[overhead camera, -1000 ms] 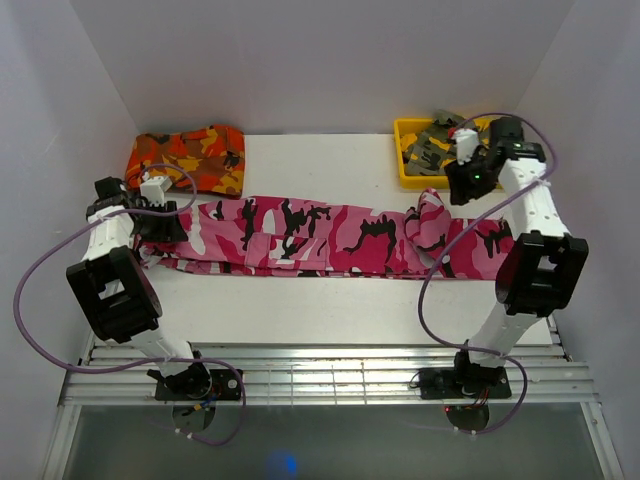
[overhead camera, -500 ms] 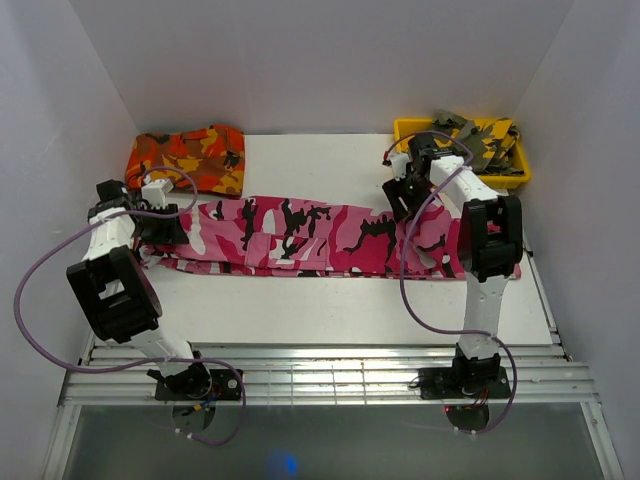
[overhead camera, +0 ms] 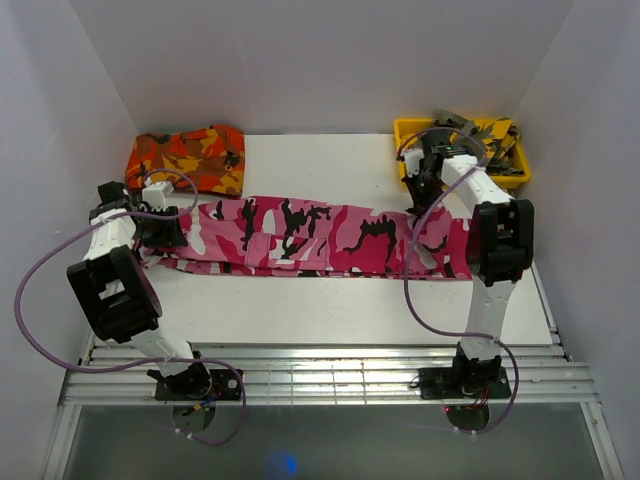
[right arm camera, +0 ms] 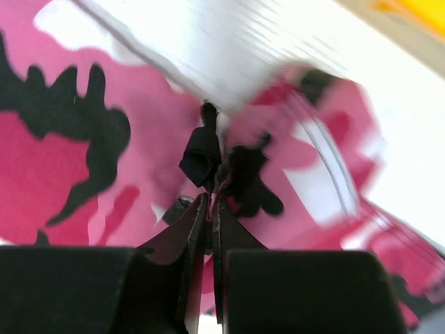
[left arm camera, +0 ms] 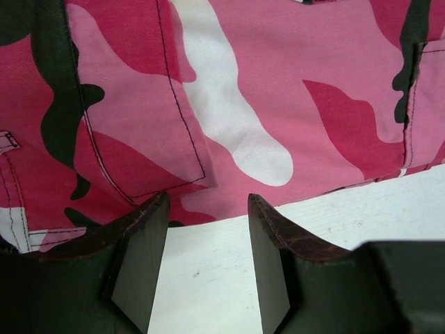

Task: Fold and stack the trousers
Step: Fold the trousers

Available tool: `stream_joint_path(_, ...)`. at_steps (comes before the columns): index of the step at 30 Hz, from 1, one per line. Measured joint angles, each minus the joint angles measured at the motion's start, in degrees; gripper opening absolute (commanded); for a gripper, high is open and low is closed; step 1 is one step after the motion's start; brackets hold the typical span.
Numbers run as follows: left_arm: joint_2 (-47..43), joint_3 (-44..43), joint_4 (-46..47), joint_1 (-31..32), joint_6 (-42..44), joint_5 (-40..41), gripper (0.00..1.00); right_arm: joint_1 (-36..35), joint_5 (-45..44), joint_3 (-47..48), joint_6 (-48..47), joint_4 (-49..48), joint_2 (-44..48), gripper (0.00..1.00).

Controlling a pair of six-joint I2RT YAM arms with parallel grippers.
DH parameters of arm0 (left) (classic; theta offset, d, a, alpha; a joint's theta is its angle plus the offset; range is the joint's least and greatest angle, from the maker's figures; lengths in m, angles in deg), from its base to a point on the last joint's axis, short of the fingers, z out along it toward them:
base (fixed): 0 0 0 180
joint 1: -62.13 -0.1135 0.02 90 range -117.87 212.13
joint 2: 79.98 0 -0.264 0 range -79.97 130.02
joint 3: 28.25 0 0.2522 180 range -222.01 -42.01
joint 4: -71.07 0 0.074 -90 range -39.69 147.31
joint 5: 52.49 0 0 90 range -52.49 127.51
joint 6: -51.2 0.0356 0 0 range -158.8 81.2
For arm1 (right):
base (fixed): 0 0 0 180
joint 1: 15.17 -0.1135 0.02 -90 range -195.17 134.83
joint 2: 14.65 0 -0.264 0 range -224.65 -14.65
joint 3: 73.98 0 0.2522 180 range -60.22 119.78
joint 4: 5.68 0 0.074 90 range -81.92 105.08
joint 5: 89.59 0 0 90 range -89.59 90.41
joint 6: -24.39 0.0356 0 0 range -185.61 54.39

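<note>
1. White-walled enclosure, with flat white table (overhead camera: 330, 165) as work surface and arm bases at near edge.
2. Locate pink camouflage trousers (overhead camera: 300, 235), long fabric printed in pink, magenta, white and black, stretched left to right across mid-table as one narrow band.
3. Judge lengthwise fold as done, going by layered edges along near side. Judge crosswise folds and stacking as not yet done.
4. Note stitched pocket seam at left end and rumpled, looped cloth at right end, close to yellow plastic bin (overhead camera: 510, 181).
5. Check left gripper (left arm camera: 208, 202): parted roughly halfway, holding nothing, tips over left end of cloth just inside near edge.
6. Check right gripper (right arm camera: 211, 200): closed tight on a small pinch of pink camouflage trousers near right end. Treat grip as probable only, given blurred wrist view.
7. Take folded orange-red camouflage trousers (overhead camera: 187, 160) at far left corner as likely stack site. Leave olive-grey camouflage trousers (overhead camera: 490, 145) heaped in bin.
8. Expect limp cloth to sag and drag when lifted by one pinch.
</note>
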Motion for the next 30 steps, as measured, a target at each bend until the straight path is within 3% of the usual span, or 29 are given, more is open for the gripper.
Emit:
stream_joint_path(5, 0.0, 0.07, 0.66, 0.0, 0.0, 2.05, 0.6, 7.65, 0.5, -7.41, -2.38, -0.68, 16.31, 0.08)
stream_joint_path(6, 0.0, 0.07, 0.74, 0.0, 0.0, 2.43, 0.6, 10.64, 0.46, -9.29, -2.91, -1.01, 19.8, 0.37)
stream_joint_path(7, 0.0, 0.07, 0.83, 0.0, -0.02, 2.64, 0.6, 13.99, 0.44, -11.43, -3.32, -1.79, 22.88, 0.54)
stream_joint_path(8, 0.02, 0.07, 0.85, 0.0, -0.07, 2.89, 0.6, 17.51, -0.02, -13.9, -4.26, -2.84, 25.49, 0.97)
stream_joint_path(9, 0.09, 0.07, 0.85, 0.0, -0.13, 3.02, 0.6, 21.27, -0.42, -16.13, -4.83, -3.17, 27.3, 0.9)
stream_joint_path(15, 0.83, 0.04, 0.81, 0.0, -0.46, 3.32, 0.6, 36.7, -1.07, -22.75, -8.39, -2.6, 26.18, 0.92)
stream_joint_path(21, 0.85, -0.68, 0.35, 0.0, -0.74, 3.28, 0.6, 38.66, 3.23, -18.99, -11.08, -1.18, 22.84, 0.9)
stream_joint_path(30, 0.85, -2.03, -0.92, 0.0, -0.9, 2.86, 0.6, 41.55, 15.15, -9.07, -11.56, 4.26, 6.05, 0.91)
